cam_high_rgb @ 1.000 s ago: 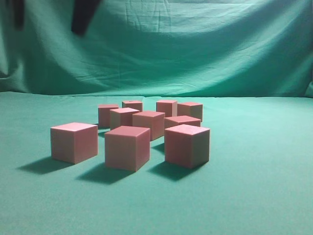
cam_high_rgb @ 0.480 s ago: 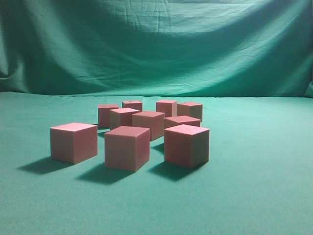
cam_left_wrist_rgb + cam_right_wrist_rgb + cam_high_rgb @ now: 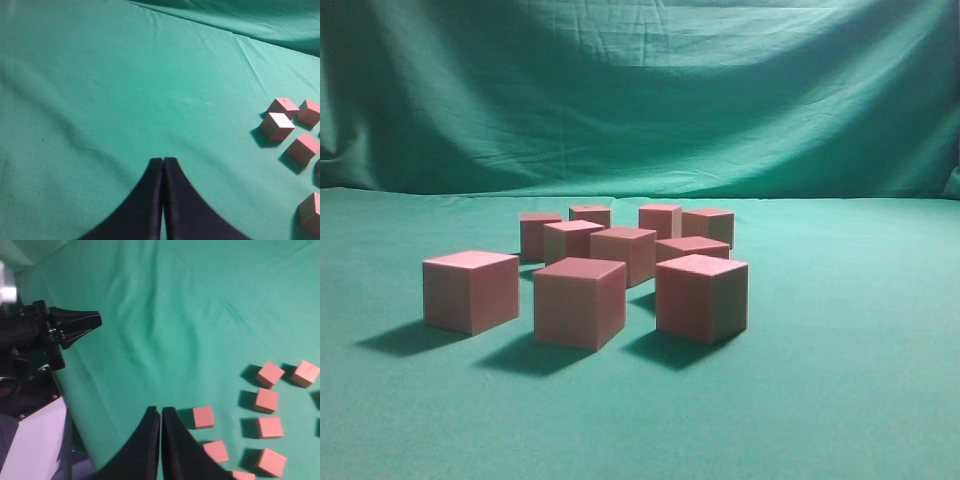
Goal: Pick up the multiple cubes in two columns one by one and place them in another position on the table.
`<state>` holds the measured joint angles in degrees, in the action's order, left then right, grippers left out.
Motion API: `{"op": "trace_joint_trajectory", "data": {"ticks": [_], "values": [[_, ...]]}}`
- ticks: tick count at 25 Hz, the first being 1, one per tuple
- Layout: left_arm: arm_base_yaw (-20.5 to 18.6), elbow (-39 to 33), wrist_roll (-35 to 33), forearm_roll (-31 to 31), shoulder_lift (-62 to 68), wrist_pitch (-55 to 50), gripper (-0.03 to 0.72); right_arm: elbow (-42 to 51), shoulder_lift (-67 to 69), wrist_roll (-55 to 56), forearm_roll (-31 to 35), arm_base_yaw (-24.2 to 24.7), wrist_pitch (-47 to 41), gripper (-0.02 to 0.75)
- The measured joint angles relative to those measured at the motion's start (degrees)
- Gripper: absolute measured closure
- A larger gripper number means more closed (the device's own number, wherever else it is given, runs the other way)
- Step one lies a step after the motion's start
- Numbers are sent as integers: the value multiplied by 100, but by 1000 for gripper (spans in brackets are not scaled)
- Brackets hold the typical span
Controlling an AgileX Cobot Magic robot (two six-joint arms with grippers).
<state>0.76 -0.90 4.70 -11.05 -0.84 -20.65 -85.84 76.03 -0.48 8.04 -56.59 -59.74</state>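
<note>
Several pink-red cubes point(image 3: 580, 300) stand in a loose cluster on the teal table point(image 3: 840, 380) in the exterior view; no gripper shows there. In the left wrist view my left gripper point(image 3: 163, 160) is shut and empty, high above bare cloth, with some cubes point(image 3: 277, 126) far off at the right edge. In the right wrist view my right gripper point(image 3: 160, 410) is shut and empty, high above the table, with cubes point(image 3: 203, 417) spread to its right in two rough columns.
The draped green backdrop point(image 3: 640, 100) hangs behind the table. In the right wrist view the other arm's black gripper reaches in at the left over the green cloth, with a white part below it.
One second ago dark arm parts hung at the upper left of the exterior view; they have lifted out of sight. The cubes have not moved.
</note>
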Motion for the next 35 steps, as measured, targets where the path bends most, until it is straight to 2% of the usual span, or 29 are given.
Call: {"op": "trace_joint_trajectory", "data": {"ticks": [5,10,19,24,26,29,35], "values": [[0,0,0,0,0,0,688,1640,-1055,-551,671,0,1274,738],[0,0,0,0,0,0,688,2704,-1688,-645,838,0,1784,738],[0,0,0,0,0,0,688,3520,-1958,-924,740,0,2086,738],[0,0,0,0,0,0,688,3885,-2592,-924,421,0,2828,738],[0,0,0,0,0,0,688,4181,-2951,-924,393,153,3387,738],[0,0,0,0,0,0,688,4657,-3426,-924,384,656,4035,738],[0,0,0,0,0,0,688,5575,-4252,-924,395,1658,4447,738]]}}
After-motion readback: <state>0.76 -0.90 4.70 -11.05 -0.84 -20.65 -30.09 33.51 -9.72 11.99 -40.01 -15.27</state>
